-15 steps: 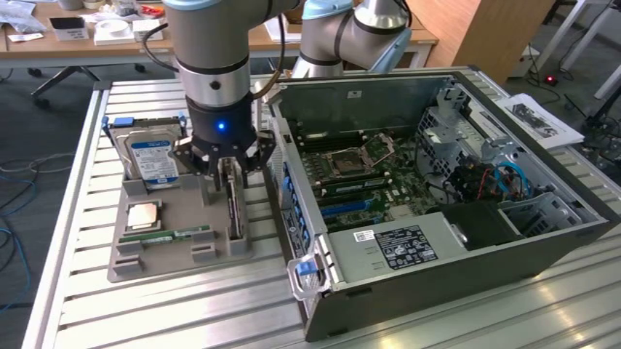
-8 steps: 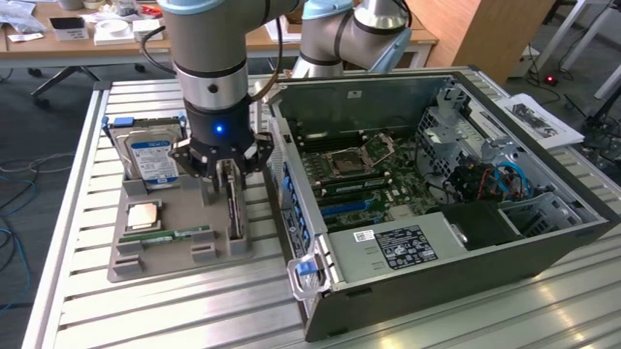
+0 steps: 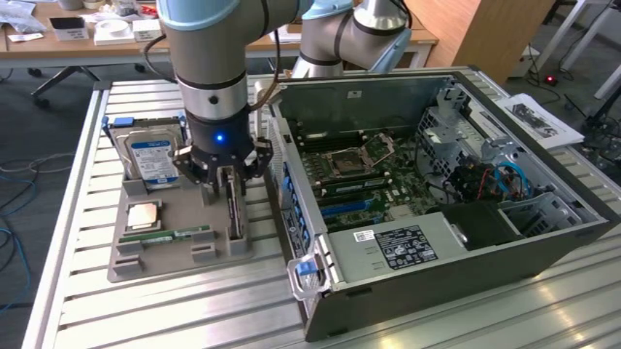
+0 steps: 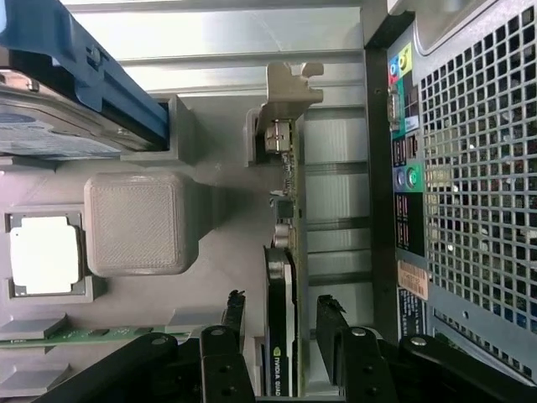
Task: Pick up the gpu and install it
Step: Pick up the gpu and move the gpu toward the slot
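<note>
Your gripper (image 3: pixel 225 190) hangs over the gpu (image 3: pixel 234 212), which stands on edge in the grey tray (image 3: pixel 131 263) on the worktop (image 3: pixel 174 309); spread fingers (image 4: pixel 331 323) straddle it, not pinching.

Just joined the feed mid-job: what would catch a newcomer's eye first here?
The open computer case, motherboard exposed, takes up the exterior view's right. On the exterior view's left, the gripper hangs over the grey tray with open jaws on either side of the gpu, which stands on edge in its slot. A hard drive stands upright on the same tray.
</note>
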Action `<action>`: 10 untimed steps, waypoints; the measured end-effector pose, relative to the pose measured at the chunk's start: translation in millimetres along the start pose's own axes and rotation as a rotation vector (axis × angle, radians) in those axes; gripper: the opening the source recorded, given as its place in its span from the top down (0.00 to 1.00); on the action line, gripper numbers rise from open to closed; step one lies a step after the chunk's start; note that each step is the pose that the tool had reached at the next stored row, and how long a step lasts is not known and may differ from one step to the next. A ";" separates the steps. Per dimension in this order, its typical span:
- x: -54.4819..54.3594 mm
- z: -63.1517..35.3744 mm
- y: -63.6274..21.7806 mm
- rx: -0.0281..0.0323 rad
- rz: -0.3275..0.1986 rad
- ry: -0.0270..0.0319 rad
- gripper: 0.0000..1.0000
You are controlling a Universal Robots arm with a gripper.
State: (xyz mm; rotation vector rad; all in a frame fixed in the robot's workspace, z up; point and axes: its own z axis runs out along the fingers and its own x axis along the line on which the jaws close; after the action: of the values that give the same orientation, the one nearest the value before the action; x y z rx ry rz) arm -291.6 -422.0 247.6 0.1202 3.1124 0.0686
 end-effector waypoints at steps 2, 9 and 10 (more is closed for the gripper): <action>0.2 2.9 -0.1 -0.0001 0.000 -0.0001 0.53; 0.6 7.0 -0.3 -0.0001 0.000 -0.0003 0.53; 0.6 8.0 -0.4 -0.0003 0.000 -0.0004 0.53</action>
State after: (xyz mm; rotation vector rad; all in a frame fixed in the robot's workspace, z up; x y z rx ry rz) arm -292.0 -421.9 239.6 0.1201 3.1121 0.0690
